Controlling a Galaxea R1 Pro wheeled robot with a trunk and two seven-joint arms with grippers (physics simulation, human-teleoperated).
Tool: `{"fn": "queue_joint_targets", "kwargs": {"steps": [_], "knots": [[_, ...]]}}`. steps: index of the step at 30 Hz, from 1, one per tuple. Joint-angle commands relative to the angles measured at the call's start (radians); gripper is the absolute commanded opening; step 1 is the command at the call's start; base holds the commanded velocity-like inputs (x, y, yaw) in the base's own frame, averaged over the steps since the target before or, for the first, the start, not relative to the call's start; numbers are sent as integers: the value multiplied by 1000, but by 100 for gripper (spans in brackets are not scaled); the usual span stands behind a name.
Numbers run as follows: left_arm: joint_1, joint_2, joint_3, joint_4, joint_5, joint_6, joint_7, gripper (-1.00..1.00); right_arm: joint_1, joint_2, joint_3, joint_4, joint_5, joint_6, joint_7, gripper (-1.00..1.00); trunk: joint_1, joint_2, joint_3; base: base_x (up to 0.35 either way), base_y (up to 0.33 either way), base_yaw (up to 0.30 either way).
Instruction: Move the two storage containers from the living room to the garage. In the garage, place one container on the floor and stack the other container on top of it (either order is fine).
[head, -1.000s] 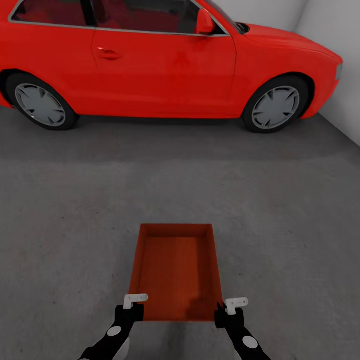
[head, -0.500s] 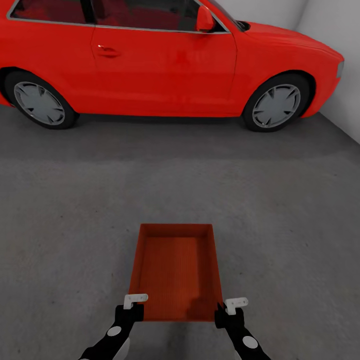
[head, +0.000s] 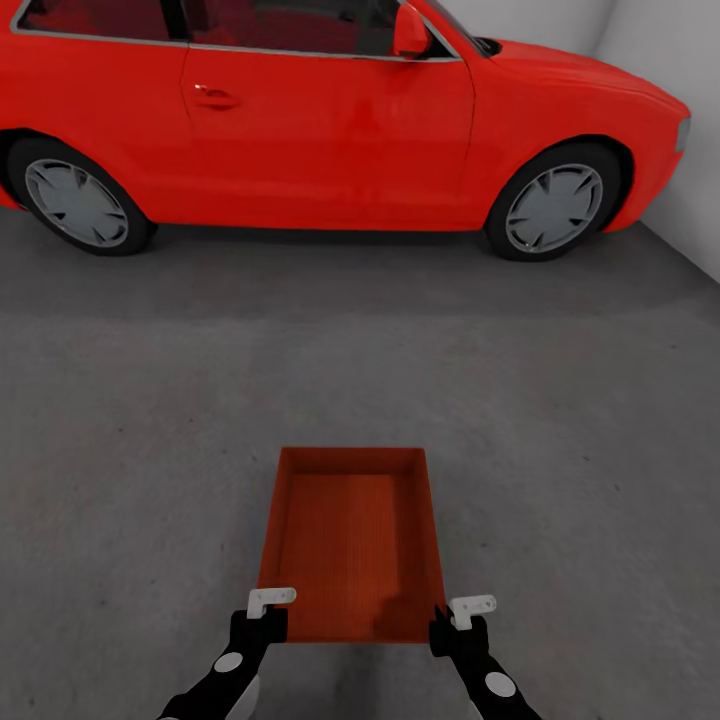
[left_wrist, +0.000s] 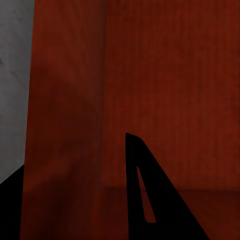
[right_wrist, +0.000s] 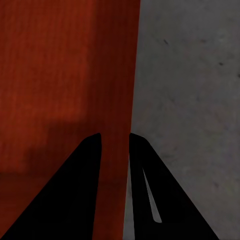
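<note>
One orange-red open-topped storage container (head: 350, 540) hangs low in front of me over the garage's dark grey concrete floor (head: 150, 400). It is empty inside. My left gripper (head: 268, 610) is shut on its near left corner and my right gripper (head: 455, 615) on its near right corner. In the left wrist view the container's wall (left_wrist: 65, 100) runs between the fingers of the left gripper (left_wrist: 70, 200). In the right wrist view the thin wall (right_wrist: 117, 75) passes through the right gripper (right_wrist: 115, 145), with floor (right_wrist: 190, 100) beside it. I cannot tell whether the container touches the floor.
A red car (head: 330, 130) stands side-on across the far side of the garage, its wheels (head: 555, 207) on the concrete. A white-grey wall (head: 680, 60) closes the right side. Open concrete lies between the container and the car.
The car has slid slightly up in the picture, so the view has shifted. Container and both grippers keep the same place in the frame.
</note>
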Motion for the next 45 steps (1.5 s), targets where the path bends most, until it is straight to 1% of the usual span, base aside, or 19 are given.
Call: {"fn": "queue_joint_targets", "kwargs": {"steps": [1, 35, 45], "knots": [[-1, 12, 21, -2, -4, -4, 51, -100, 0, -2, 11, 2, -11, -3, 26, -100, 4, -7, -4, 0, 0, 0], [-1, 12, 21, -2, -4, -4, 51, -100, 0, -1, 11, 12, -10, -3, 24, -100, 134, -245, -110, 0, 0, 0], [-1, 12, 21, -2, -4, -4, 51, -100, 0, -1, 11, 13, -10, -3, 22, -100, 134, -245, -110, 0, 0, 0]]}}
